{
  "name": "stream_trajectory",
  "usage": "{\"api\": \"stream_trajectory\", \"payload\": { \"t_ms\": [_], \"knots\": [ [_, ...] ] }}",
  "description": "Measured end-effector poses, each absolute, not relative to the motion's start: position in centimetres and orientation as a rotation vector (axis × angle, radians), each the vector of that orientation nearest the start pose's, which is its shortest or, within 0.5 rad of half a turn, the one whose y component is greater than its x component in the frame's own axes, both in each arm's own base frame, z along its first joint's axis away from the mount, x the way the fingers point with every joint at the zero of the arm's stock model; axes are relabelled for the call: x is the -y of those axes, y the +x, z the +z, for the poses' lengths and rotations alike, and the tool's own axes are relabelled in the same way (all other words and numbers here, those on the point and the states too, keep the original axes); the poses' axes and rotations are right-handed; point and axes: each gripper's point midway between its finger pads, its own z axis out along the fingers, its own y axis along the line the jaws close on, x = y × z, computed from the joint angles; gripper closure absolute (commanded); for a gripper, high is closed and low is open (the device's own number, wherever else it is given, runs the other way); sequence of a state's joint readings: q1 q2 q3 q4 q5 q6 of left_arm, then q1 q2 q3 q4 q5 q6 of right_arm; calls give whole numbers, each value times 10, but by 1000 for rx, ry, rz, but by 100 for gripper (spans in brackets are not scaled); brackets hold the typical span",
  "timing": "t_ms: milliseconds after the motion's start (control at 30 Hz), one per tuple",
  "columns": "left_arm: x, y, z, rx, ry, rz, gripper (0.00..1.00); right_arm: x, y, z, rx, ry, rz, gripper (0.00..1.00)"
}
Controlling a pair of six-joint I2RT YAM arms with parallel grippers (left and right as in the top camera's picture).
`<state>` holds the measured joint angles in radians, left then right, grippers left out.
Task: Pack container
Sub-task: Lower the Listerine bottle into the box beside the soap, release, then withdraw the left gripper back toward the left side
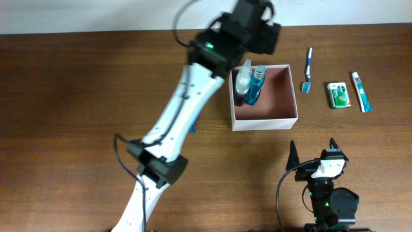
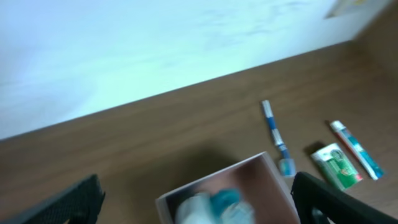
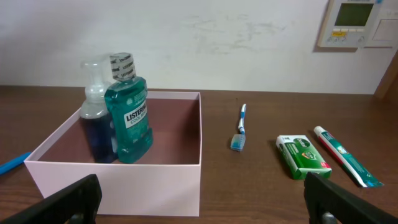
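Note:
The container is a square shallow box with white walls and a reddish-brown inside, at the back middle of the table. Inside it, by the left wall, stand a clear pump bottle and a blue-green mouthwash bottle. My left gripper hovers over the box's back left corner; in the blurred left wrist view its fingers are spread wide and empty above the container. My right gripper is open and empty near the front edge, facing the container, the pump bottle and the mouthwash.
To the right of the box lie a blue toothbrush, a small green packet and a toothpaste tube; they also show in the right wrist view as toothbrush, packet and tube. A small blue object lies left of the box.

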<state>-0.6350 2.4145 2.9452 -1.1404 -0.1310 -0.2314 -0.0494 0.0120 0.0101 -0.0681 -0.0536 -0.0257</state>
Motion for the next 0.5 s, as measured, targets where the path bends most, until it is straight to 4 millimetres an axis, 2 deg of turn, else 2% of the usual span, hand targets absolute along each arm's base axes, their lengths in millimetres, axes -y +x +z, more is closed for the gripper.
{"api": "stream_trajectory", "payload": {
  "t_ms": [33,133,233,333,500],
  "knots": [
    [326,494,331,-2171,353,-338,1,3,246,159,-1640,-22,-14,1],
    [275,488,352,-2201,281,-283,1,3,246,159,-1640,-22,-14,1],
    [232,482,362,-2240,218,-230,1,3,246,159,-1640,-22,-14,1],
    [192,473,355,-2319,164,-162,1,3,246,159,-1640,-22,-14,1],
    [148,455,325,-2497,110,-59,1,3,246,159,-1641,-22,-14,1]
  ]
}}
